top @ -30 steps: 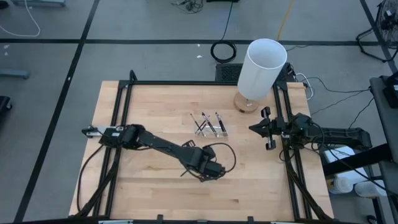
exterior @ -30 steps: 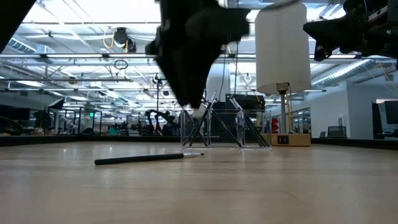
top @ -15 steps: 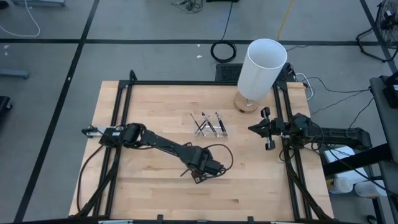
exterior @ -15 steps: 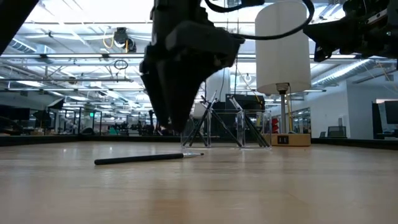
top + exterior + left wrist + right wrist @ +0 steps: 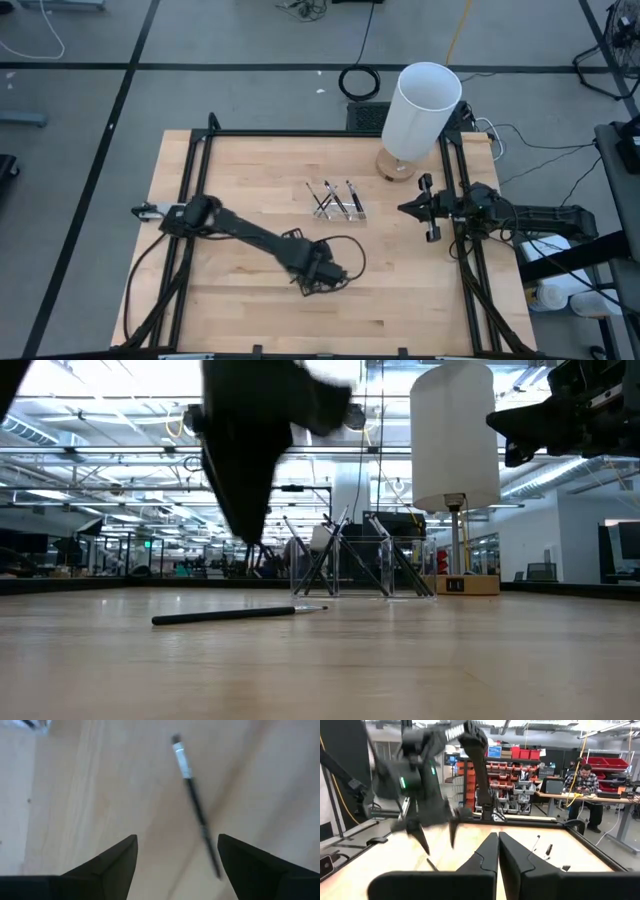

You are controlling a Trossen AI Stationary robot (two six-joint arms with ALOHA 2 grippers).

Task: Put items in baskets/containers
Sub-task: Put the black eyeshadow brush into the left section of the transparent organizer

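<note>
The tabletop (image 5: 250, 170) is pale blond wood with fine straight grain, framed in black. A black stick (image 5: 197, 810) with a silvery-white tip lies on it; the tray (image 5: 337, 201) is clear, the cylinder (image 5: 420, 110) white on a tan wooden base (image 5: 392, 166).

Both arms are matte black with jointed tubular links. The left arm (image 5: 250, 235), at lower left of the high view, trails a looping black cable. The left tool (image 5: 176, 865) ends in two pointed, wedge-shaped black fingers. The right arm (image 5: 520, 212) lies at right.
</note>
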